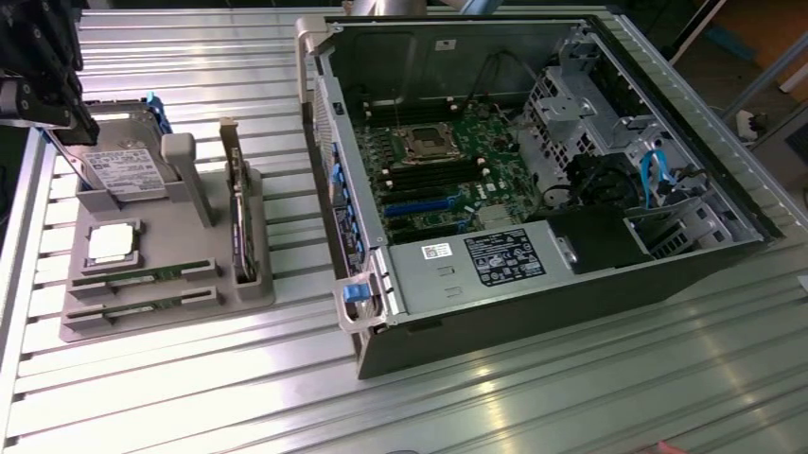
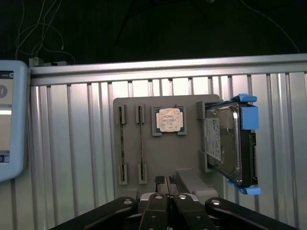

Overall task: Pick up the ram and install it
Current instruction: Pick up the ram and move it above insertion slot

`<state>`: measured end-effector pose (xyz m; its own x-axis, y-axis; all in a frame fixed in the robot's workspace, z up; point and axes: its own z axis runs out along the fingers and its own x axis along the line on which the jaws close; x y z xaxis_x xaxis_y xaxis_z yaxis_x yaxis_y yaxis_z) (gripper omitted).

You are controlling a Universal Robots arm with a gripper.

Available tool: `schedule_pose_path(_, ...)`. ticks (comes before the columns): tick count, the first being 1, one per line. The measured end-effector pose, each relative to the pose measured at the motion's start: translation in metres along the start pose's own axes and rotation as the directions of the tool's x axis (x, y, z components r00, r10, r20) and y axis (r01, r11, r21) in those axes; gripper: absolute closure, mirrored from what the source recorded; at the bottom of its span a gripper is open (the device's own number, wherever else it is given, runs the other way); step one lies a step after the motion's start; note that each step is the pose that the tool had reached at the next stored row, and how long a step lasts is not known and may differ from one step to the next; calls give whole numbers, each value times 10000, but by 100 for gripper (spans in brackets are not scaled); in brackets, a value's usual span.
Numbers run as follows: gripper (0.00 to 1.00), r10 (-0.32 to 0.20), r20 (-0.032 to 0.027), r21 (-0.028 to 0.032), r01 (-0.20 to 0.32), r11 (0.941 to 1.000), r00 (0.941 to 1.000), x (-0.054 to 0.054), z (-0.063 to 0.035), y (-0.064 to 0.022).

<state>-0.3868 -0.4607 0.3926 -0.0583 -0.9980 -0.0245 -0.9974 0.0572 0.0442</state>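
Two green ram sticks stand on edge in slots of the grey holder tray [image 1: 165, 317], one [image 1: 146, 274] just behind the other [image 1: 139, 305]. The wrist view looks down on them as two thin strips side by side [image 2: 122, 143] [image 2: 140, 143]; I cannot tell which is the task's ram. My gripper [image 1: 74, 137] hangs high over the tray's far end at the exterior view's left. Its fingers [image 2: 160, 211] are shut together with nothing between them. The open computer case [image 1: 531, 161] lies to the exterior view's right, its motherboard [image 1: 436, 175] exposed.
The tray also holds a processor chip [image 2: 169, 120], a hard drive in a blue bracket [image 2: 230, 143] and a dark expansion card on edge [image 1: 237, 203]. A screen device with a pale frame [image 2: 9, 120] lies on the ribbed aluminium table [image 1: 253, 397].
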Motion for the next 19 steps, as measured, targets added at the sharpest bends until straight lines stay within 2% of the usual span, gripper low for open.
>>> schedule_pose_path(19, 89, 0, 0, 0, 0, 10000, 10000, 101, -3, -6)
